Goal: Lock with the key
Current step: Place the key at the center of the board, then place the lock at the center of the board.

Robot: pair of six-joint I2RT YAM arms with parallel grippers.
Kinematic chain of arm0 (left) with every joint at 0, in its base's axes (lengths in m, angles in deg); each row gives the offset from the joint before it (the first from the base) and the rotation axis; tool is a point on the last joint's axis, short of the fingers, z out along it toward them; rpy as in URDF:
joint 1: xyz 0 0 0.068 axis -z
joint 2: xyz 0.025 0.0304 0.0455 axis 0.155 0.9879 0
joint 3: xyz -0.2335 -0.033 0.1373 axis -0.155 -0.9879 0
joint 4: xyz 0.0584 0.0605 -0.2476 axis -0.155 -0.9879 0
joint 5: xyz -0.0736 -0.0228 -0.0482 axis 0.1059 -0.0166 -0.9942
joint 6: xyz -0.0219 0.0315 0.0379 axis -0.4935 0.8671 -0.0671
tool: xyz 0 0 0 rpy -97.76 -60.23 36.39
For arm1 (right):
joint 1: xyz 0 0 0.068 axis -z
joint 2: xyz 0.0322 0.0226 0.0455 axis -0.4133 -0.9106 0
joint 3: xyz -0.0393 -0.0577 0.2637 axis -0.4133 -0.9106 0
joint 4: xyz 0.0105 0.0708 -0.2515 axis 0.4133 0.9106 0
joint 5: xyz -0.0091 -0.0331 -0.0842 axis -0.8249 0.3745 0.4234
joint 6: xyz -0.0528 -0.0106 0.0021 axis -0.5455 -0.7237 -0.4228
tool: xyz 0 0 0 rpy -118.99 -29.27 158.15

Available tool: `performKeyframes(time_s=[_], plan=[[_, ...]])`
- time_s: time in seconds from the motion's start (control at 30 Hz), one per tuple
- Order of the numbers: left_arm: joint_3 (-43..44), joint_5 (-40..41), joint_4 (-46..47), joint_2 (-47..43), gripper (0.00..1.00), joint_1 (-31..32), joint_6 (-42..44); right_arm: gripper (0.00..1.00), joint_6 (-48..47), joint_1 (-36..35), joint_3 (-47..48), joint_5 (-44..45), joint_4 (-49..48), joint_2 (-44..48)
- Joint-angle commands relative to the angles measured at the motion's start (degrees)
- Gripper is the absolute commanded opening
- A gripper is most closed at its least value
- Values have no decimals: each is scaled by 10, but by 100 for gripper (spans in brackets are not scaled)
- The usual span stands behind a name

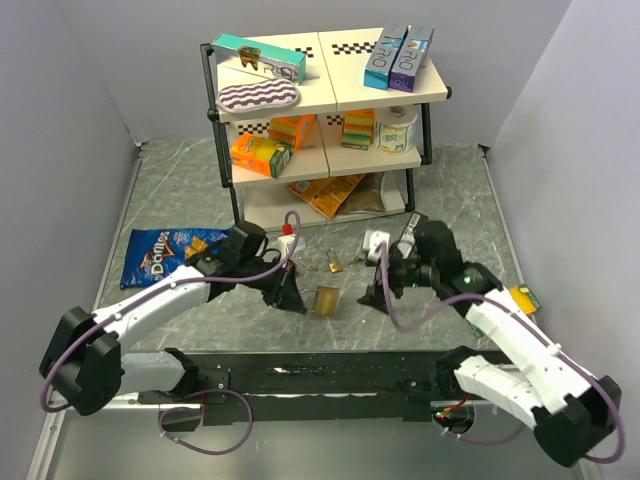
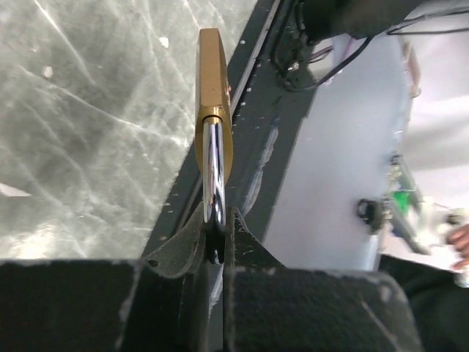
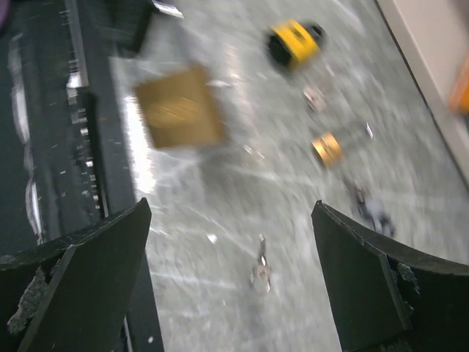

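Left claw (image 2: 216,236) pinches the padlock (image 2: 212,88) by its shackle, presenting the brass body for keying; right claw (image 3: 231,213) gapes wide over the likely key (image 3: 259,273) on the bench (image 3: 198,194).

The top external camera looks down from above and behind the arms (image 1: 160,300), facing the shelf rack (image 1: 325,100) and covering the whole table (image 1: 170,190). Both wrist cameras view the tabletop at close range (the right view is blurred). All three views share the brass padlock (image 1: 326,300) and the marbled surface around it.
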Motion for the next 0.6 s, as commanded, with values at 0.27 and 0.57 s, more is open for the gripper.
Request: performKeyframes(time_s=[0.27, 0.57], plan=[[64, -72, 130, 42, 1, 21, -135, 99, -60, -198, -45, 157, -126, 16], [68, -72, 144, 49, 1, 26, -155, 99, -43, -237, -34, 199, -163, -30]])
